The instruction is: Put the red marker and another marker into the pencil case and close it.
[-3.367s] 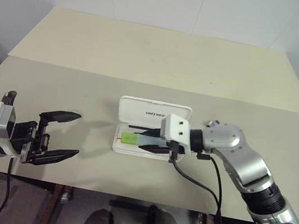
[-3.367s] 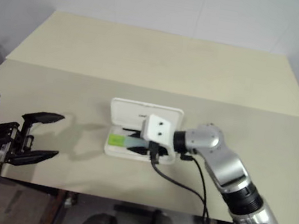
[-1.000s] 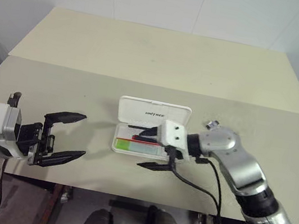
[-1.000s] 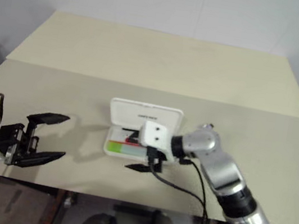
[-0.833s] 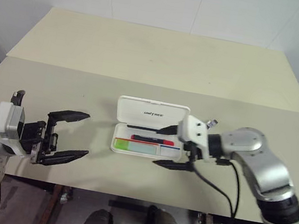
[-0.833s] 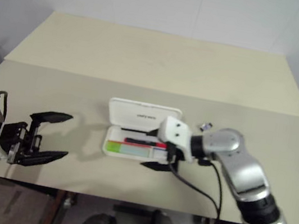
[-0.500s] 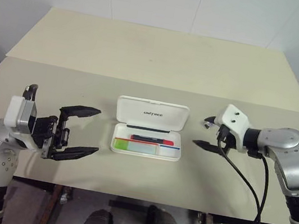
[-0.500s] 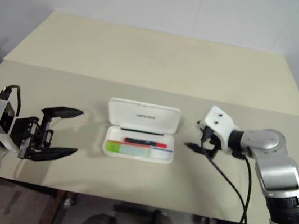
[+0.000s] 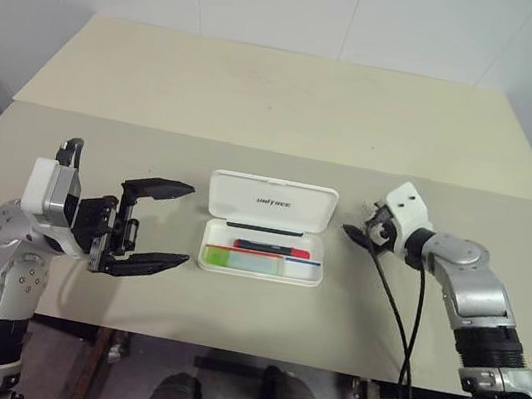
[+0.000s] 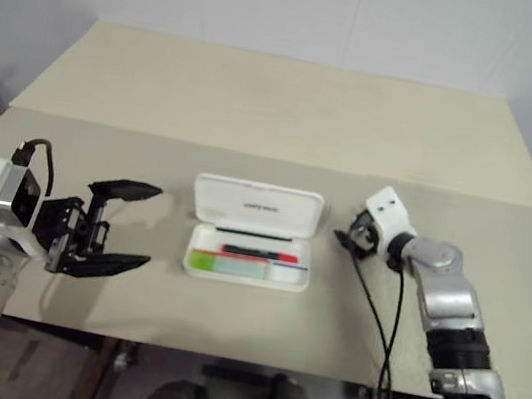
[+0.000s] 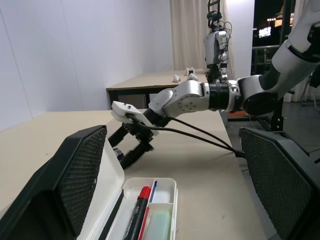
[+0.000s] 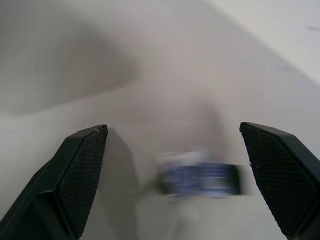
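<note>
We see the case [image 9: 266, 230] lying open in the middle of the near table [image 9: 262, 98], its lid [image 9: 270, 203] tipped back on the far side with small dark lettering on its inner face. Inside the tray, the red marker [image 9: 268, 248] lies lengthwise along the edge nearest the lid, its body black and its red cap to the right. A flat green and pale block lies in the tray too, on the near side of the red marker and toward the case's left end, parallel to it. Both rest wholly within the tray, and the case is not yet closed.

To the left of the case we find the left gripper [image 9: 156, 223], its two black fingers [image 9: 159, 186] spread wide with nothing between them, pointing toward the case's left end but clear of it. In its wrist view the case's tray [image 11: 150, 205] shows between the fingers, red marker and pale green block side by side.

To the right of the case, just off the lid's right end, the right gripper [image 9: 367, 231] hovers above the table, jaws wide apart and empty. Just beyond it a small dark thing [image 12: 200, 177] lies on the table; it is too blurred for us to tell what it is.
</note>
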Robot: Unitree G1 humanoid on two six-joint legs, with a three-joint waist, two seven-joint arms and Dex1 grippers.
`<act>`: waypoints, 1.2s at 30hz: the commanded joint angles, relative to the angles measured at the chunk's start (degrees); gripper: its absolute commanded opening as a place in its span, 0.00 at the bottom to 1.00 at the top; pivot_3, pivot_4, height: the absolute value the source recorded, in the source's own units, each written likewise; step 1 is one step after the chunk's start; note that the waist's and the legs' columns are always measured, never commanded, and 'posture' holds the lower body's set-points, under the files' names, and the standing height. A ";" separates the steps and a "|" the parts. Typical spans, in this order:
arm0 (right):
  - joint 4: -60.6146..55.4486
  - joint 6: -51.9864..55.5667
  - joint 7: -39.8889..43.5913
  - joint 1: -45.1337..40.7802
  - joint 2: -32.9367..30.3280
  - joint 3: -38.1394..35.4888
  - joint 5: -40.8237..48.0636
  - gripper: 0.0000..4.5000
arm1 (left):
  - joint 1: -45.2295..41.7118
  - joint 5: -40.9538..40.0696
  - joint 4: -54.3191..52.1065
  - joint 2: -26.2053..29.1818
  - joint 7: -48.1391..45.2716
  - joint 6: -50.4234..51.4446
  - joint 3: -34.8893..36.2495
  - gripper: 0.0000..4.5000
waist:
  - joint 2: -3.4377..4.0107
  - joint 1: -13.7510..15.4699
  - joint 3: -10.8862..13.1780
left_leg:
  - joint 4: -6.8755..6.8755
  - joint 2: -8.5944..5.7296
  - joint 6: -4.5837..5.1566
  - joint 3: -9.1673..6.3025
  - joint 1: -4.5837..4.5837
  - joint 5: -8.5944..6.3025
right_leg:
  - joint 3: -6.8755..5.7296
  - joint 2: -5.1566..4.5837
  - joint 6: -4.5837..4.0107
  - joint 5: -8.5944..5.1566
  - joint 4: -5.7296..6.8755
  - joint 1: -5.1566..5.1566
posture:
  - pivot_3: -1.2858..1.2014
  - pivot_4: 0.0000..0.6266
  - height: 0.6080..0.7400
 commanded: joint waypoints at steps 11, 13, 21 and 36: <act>-1.61 3.07 5.04 1.69 -3.36 -3.20 3.53 1.00 | 1.67 -1.21 -3.26 0.83 0.59 -0.23 1.62 1.00 | 0.00 0.11 0.00 | -0.03 0.03 0.00 -0.03 0.00 0.00 | -0.01 0.00 0.01 0.00 -0.02 0.00 | 0.52 0.24 1.00; -2.75 4.55 6.04 2.54 -3.80 -2.93 3.85 1.00 | 1.77 -1.17 -3.34 0.77 0.65 -0.29 1.56 1.00 | 0.00 0.07 0.00 | -0.02 0.02 0.00 -0.02 0.00 0.00 | 0.00 0.00 0.01 0.01 -0.01 0.00 | 0.52 0.24 1.00; -2.07 5.32 6.21 2.66 -3.07 -3.09 4.15 1.00 | 1.59 -0.99 -3.33 0.57 0.66 -0.39 1.18 1.00 | 0.00 0.01 0.00 | -0.01 0.02 0.00 0.00 0.02 0.00 | 0.01 0.02 0.02 0.01 0.02 0.01 | 0.52 0.24 1.00; 16.81 0.38 4.33 -6.00 0.86 -1.31 0.50 1.00 | 2.00 -1.77 -4.53 0.56 1.26 0.10 1.47 1.00 | -0.02 -0.67 -0.01 | 0.06 0.01 0.12 0.25 0.36 0.37 | 0.30 0.04 -0.21 0.34 -0.20 0.37 | 0.52 0.24 1.00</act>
